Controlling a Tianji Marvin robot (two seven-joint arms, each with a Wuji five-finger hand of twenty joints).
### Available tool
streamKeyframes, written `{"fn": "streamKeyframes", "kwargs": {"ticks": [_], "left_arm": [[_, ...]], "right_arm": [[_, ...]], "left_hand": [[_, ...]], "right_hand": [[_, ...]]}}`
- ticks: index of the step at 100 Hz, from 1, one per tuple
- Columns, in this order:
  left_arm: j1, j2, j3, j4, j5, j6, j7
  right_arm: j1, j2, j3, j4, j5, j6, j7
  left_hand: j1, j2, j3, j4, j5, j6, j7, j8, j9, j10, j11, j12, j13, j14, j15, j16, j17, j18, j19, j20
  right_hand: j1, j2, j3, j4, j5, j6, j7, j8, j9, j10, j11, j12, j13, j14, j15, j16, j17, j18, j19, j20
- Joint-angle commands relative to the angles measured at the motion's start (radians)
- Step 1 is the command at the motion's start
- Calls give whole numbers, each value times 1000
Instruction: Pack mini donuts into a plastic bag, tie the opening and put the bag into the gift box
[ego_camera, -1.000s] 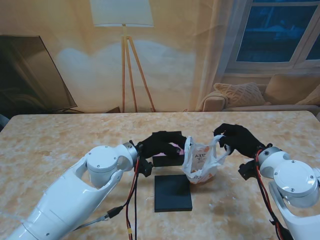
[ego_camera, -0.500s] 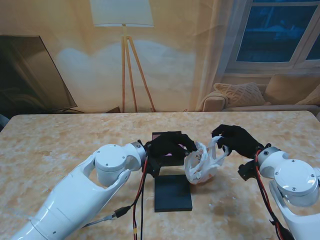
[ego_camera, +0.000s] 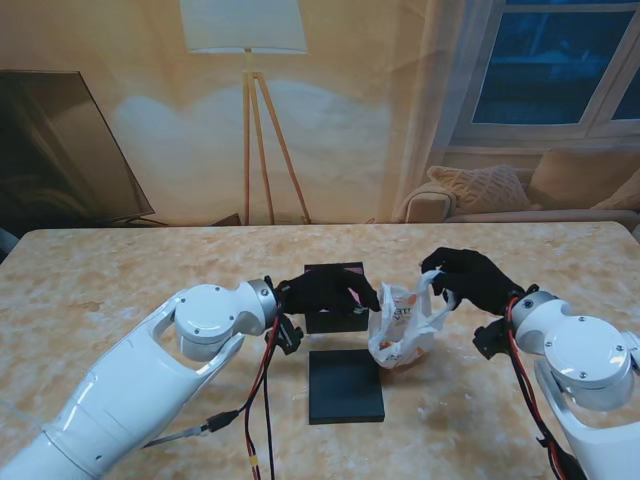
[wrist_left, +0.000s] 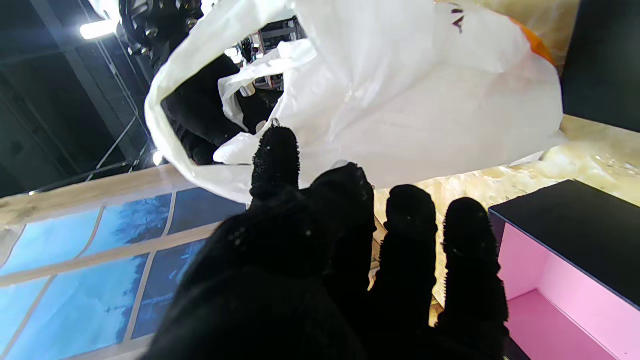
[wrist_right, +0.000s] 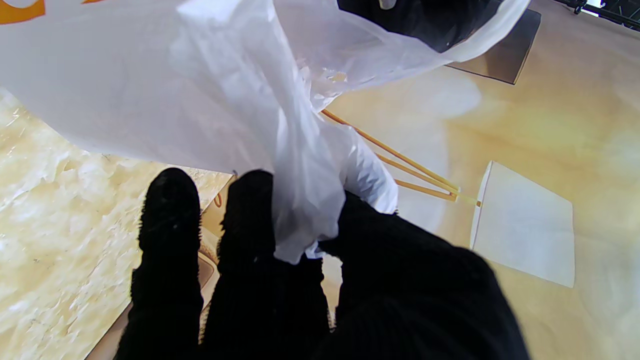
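On the left, the left hand (ego_camera: 328, 290) reaches over the open gift box (ego_camera: 335, 318), whose pink inside shows in the left wrist view (wrist_left: 545, 285). Its fingertips (wrist_left: 276, 150) touch the edge of the plastic bag (ego_camera: 402, 325), but whether they pinch it or only rest against it I cannot tell. Nearer to me lies the flat black lid (ego_camera: 346, 385) on the marbled surface (ego_camera: 120, 290). The bag sits just right of the box, white with an orange tint low down, its mouth raised. On the right, the right hand (ego_camera: 470, 280) is clenched on a bunched handle of the bag (wrist_right: 305, 200), holding it up.
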Motion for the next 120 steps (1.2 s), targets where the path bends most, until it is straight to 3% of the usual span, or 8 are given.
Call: {"fn": "streamKeyframes", "kwargs": {"ticks": [1, 17, 29, 38, 44, 61, 71, 120], "left_arm": [[-12, 7, 5, -2, 20, -5, -23], [-21, 4, 30, -5, 78, -33, 14], [-24, -1, 41, -3, 85, -31, 32], [-23, -3, 42, -2, 84, -29, 40], [-23, -1, 41, -2, 86, -30, 36], [-14, 12, 28, -7, 112, -53, 14], [4, 14, 19, -17, 128, -78, 29], [40, 34, 40, -77, 206, -135, 28]], "right_arm": [[-5, -6, -4, -1, -1, 4, 14], [-5, -5, -5, -1, 4, 4, 19], [-6, -5, -5, -1, 10, 2, 23], [-8, -5, -5, -3, 12, 1, 24], [-9, -5, -5, -4, 11, 1, 23], [-12, -5, -6, -8, 9, 1, 21], [-10, -6, -9, -9, 9, 4, 19], [-1, -8, -21, -10, 8, 20, 8]], "left_hand": [[41, 34, -36, -3, -24, -57, -44, -4, -33, -4, 16, 35, -22, -23, 43, 49, -17, -35, -8, 25], [15, 54, -77, 2, -97, -80, -117, -24, -67, 3, -23, 4, -56, -22, 23, 12, -28, -41, -22, 26], [-92, 95, 2, 19, -137, -88, -151, -25, -177, 16, 16, -210, -101, -24, -28, -39, -39, -46, -43, 25], [-137, 110, 30, 40, -151, -88, -159, -27, -240, 22, 3, -541, -143, -25, -103, -131, -52, -48, -62, 15], [-170, 136, 53, 81, -151, -93, -158, -26, -264, 22, -96, -689, -200, -27, -198, -369, -70, -46, -105, -7], [-146, 140, 67, 84, -98, -94, -107, -6, -313, -6, -265, -970, -305, -5, -563, -817, -126, -36, -286, -102], [-123, 147, 84, 85, -68, -93, -77, 4, -328, -16, -272, -1013, -354, 1, -669, -960, -145, -35, -378, -163], [-125, 187, 31, 78, -101, -77, -114, -9, -398, 31, -306, -1109, -453, 30, -744, -1081, -173, -11, -482, -235]], "right_hand": [[-1, 29, 11, 17, 15, -1, 18, 10, 4, -29, 33, 29, -3, -16, 21, 33, -4, -3, 19, 21], [-1, 29, 11, 17, 15, -2, 18, 10, 4, -29, 33, 29, -3, -16, 21, 33, -4, -2, 19, 21], [-1, 30, 10, 17, 15, -2, 18, 10, 4, -30, 33, 29, -3, -16, 21, 33, -4, -1, 19, 21], [-1, 29, 10, 17, 16, -2, 18, 10, 5, -29, 33, 29, -3, -16, 21, 33, -4, -2, 18, 21], [-1, 29, 10, 17, 16, -1, 18, 9, 5, -28, 33, 29, -3, -16, 21, 33, -3, -2, 19, 21], [-1, 29, 10, 17, 16, -2, 18, 9, 5, -29, 33, 29, -3, -16, 20, 33, -3, -2, 18, 21], [-1, 29, 10, 17, 15, -3, 18, 9, 6, -30, 33, 29, -3, -16, 20, 33, -3, -2, 18, 21], [0, 30, 9, 16, 14, -2, 19, 9, 3, -30, 33, 28, -4, -15, 19, 32, -3, -3, 16, 20]]}}
